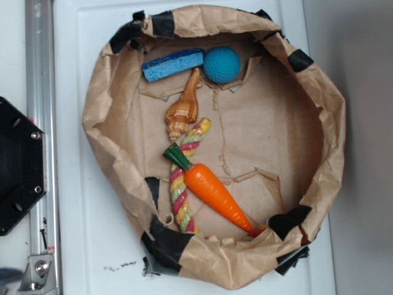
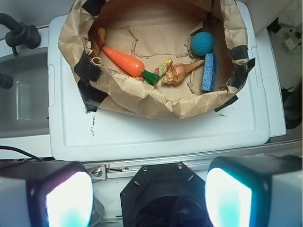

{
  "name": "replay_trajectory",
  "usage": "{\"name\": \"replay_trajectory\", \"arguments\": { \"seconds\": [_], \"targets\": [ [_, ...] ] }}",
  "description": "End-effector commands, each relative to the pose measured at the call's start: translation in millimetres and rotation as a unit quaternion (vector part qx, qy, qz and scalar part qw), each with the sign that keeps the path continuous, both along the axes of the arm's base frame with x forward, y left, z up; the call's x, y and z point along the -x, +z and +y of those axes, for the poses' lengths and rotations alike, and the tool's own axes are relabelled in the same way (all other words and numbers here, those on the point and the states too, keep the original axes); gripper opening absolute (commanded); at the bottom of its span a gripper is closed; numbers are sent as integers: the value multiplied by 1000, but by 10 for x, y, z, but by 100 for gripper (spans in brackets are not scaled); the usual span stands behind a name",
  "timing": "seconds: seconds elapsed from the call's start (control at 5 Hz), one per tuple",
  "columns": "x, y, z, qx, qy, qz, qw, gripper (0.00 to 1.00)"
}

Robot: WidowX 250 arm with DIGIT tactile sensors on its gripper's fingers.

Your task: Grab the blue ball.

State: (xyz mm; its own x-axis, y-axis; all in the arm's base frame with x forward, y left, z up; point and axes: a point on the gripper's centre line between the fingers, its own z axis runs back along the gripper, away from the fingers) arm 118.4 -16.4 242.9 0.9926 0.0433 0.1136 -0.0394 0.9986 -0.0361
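White, smooth plastic bench (image 1: 80, 246) with rounded moulded edges carries a round basin of crumpled brown paper (image 1: 319, 110), its rim patched with strips of black tape (image 1: 163, 243); a metal rail (image 1: 40, 74) runs along the bench at 9 o'clock in the exterior view.

Contents of the basin, exterior view:
- Blue ball (image 1: 221, 64): small teal-blue sphere, matte, finely dimpled. Lies on the paper floor near the rim at 12 o'clock, just beside the sponge's right end. In the wrist view it sits at about 1 o'clock (image 2: 202, 43).
- Blue sponge (image 1: 173, 64): flat rectangular block, porous texture, lying slightly tilted to the ball's 9 o'clock.
- Conch shell (image 1: 183, 109): glossy orange-brown spiral, pointed tip towards the sponge and ball, wide end towards the centre.
- Rope toy (image 1: 182, 184): braided cord in pink, yellow and green, lying lengthways from the shell's wide end towards 6 o'clock.
- Carrot (image 1: 212, 192): smooth glossy orange plastic cone with a green stem, lying diagonally across the rope, point towards 5 o'clock.

Gripper (image 2: 149, 198): seen only in the wrist view, two padded fingers (image 2: 68, 201) at the lower corners, blurred and glowing pale cyan. Jaws spread wide apart, released, gripping nothing, well apart from the ball and outside the basin.
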Motion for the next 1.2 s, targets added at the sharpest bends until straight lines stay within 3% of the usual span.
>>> {"name": "replay_trajectory", "arguments": {
  "seconds": [0.0, 0.2, 0.4, 0.6, 0.8, 1.0],
  "targets": [
    [0, 0, 0, 0, 0, 0, 1000, 100],
    [-337, -307, 301, -124, 16, 17, 992, 100],
    [-748, -586, 552, -87, 67, -25, 994, 100],
    [-1162, -875, 639, -43, 99, -79, 991, 100],
    [-1561, -1124, 744, -30, 97, -130, 986, 100],
    [-1763, -1413, 787, -42, 85, -130, 987, 100]
  ]
}}
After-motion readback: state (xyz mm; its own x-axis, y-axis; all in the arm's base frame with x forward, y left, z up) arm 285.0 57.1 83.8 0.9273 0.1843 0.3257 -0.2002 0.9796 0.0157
